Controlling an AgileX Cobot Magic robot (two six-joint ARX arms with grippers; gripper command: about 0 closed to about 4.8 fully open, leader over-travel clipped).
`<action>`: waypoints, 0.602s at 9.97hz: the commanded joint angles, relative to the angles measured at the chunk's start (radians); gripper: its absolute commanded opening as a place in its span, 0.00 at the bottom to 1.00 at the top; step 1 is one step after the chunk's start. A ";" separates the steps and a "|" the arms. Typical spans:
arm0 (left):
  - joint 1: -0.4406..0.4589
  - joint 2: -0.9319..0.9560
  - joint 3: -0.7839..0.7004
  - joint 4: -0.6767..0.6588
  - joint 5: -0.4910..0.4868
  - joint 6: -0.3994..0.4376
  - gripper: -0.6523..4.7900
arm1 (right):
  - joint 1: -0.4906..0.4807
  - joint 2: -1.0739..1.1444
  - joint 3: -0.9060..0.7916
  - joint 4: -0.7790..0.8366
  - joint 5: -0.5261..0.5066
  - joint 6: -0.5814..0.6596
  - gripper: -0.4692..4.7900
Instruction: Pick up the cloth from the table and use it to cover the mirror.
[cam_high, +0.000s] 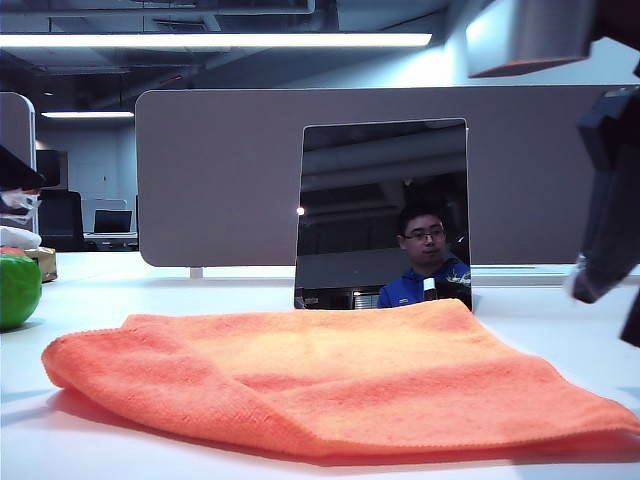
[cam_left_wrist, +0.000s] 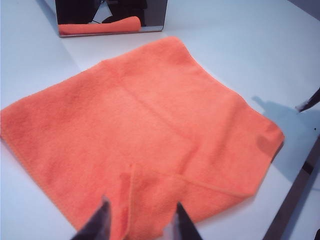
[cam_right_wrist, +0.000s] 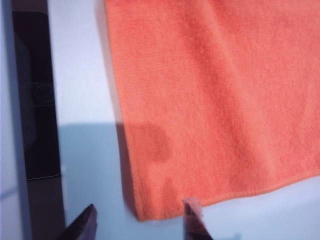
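The orange cloth (cam_high: 330, 375) lies spread flat on the white table (cam_high: 560, 320), directly in front of the upright mirror (cam_high: 383, 200). One corner of the cloth (cam_left_wrist: 145, 145) is folded over, and my left gripper (cam_left_wrist: 142, 222) hangs open above that fold with nothing held. My right gripper (cam_right_wrist: 140, 220) is also open, its fingers standing either side of another corner of the cloth (cam_right_wrist: 215, 100), above the table. In the exterior view the right arm (cam_high: 605, 190) hangs at the right edge, above the cloth's right end. The mirror (cam_left_wrist: 110, 15) reflects the cloth's far edge.
A green round object (cam_high: 18, 290) sits at the far left of the table. A grey-brown partition panel (cam_high: 220, 170) stands behind the mirror. A dark strip (cam_right_wrist: 37, 100) runs along the table edge beside the right gripper.
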 joint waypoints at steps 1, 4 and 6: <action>-0.001 0.000 0.004 0.012 0.006 0.000 0.42 | 0.000 0.096 0.003 0.018 -0.003 -0.002 0.51; -0.001 -0.001 0.004 0.012 0.006 0.000 0.42 | 0.000 0.196 0.003 0.071 0.044 -0.002 0.51; -0.001 -0.001 0.004 0.013 0.006 0.000 0.42 | -0.001 0.197 0.003 0.123 0.086 -0.002 0.51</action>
